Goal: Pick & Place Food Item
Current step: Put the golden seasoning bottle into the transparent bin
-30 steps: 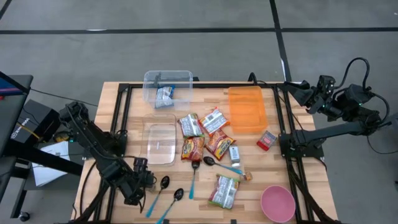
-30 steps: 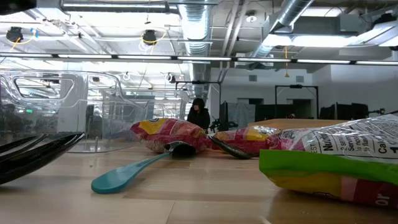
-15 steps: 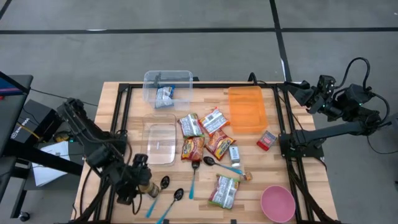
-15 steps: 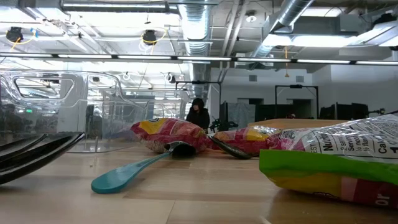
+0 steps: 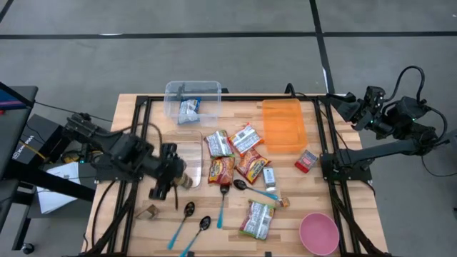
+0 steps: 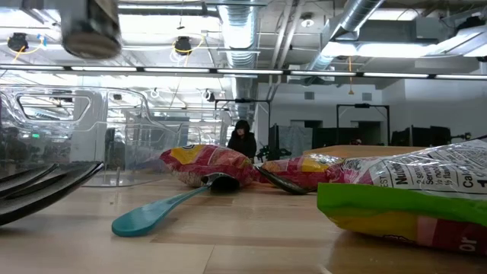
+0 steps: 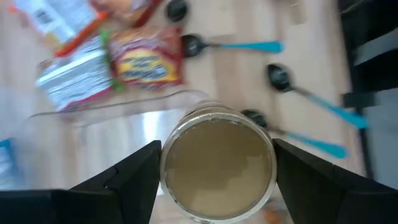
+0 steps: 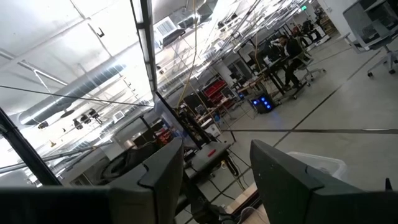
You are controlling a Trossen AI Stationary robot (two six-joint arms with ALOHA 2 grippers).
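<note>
A small round jar (image 7: 217, 165) with a tan top sits between the two fingers of my left gripper (image 7: 217, 155), which is shut on it. In the high view the jar (image 5: 188, 178) and the left gripper (image 5: 177, 180) hang over the near end of a clear lid (image 5: 184, 153), left of the middle. The low view shows the jar (image 6: 91, 30) high above the table top. My right gripper (image 5: 341, 101) waits off the table's far right corner, open, pointing up into the room (image 8: 214, 168). My left gripper pinches the jar by its round side wall (image 7: 169, 168), one finger (image 7: 134, 180) on each opposite side. The fingers come from above, slanting down. The jar hangs about upright with its tan top toward the wrist, lifted clear of the table.
Snack packets (image 5: 232, 153) lie in a heap mid-table, and one more (image 5: 257, 218) lies near the front. A clear box (image 5: 193, 100) holding a packet stands at the back, an orange tray (image 5: 283, 125) to its right. Spoons (image 5: 189, 214) and a pink bowl (image 5: 318, 233) lie near the front edge.
My left gripper has risen from the table's near left part and swung toward the far edge and the middle, now passing over the clear lid. The jar has gone with it, lifted clear of the table and held about upright.
</note>
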